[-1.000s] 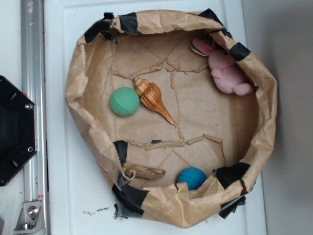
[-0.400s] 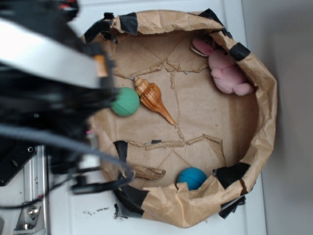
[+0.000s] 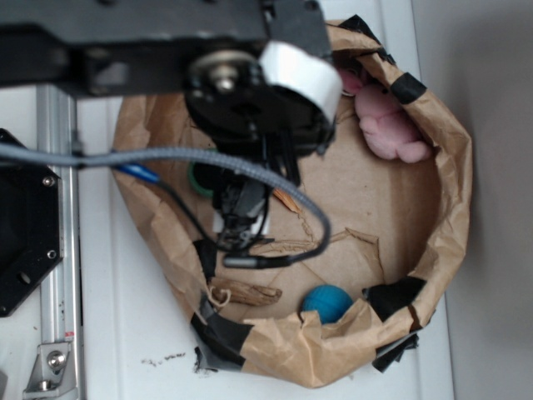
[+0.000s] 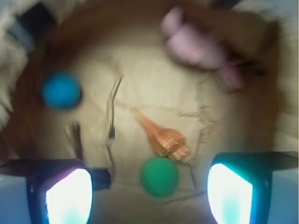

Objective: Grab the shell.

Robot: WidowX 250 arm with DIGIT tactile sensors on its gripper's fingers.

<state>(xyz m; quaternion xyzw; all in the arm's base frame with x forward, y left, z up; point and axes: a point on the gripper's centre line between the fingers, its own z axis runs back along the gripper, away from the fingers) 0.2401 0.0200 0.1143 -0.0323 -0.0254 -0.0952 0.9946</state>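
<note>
The shell [image 4: 166, 137], orange-brown and striped with a long pointed tail, lies on the paper floor of the bin, right beside the green ball [image 4: 160, 176]. In the blurred wrist view it sits ahead of and between my fingers. My gripper [image 4: 149, 196] hangs above it, open, with nothing between the lit fingertips [image 4: 69, 198]. In the exterior view my arm [image 3: 250, 92] covers most of the shell; only its tail tip [image 3: 288, 201] shows.
A brown paper bin [image 3: 454, 192] with black tape patches holds everything. A pink plush bunny [image 3: 385, 121] lies at the back right, a blue ball [image 3: 326, 302] at the front, and a brown woody piece [image 3: 246, 292] by the front wall. A metal rail [image 3: 58, 208] runs at the left.
My arm has swung in from the left and now hangs over the bin's left middle. It covers the shell and most of the green ball. The objects have not moved.
</note>
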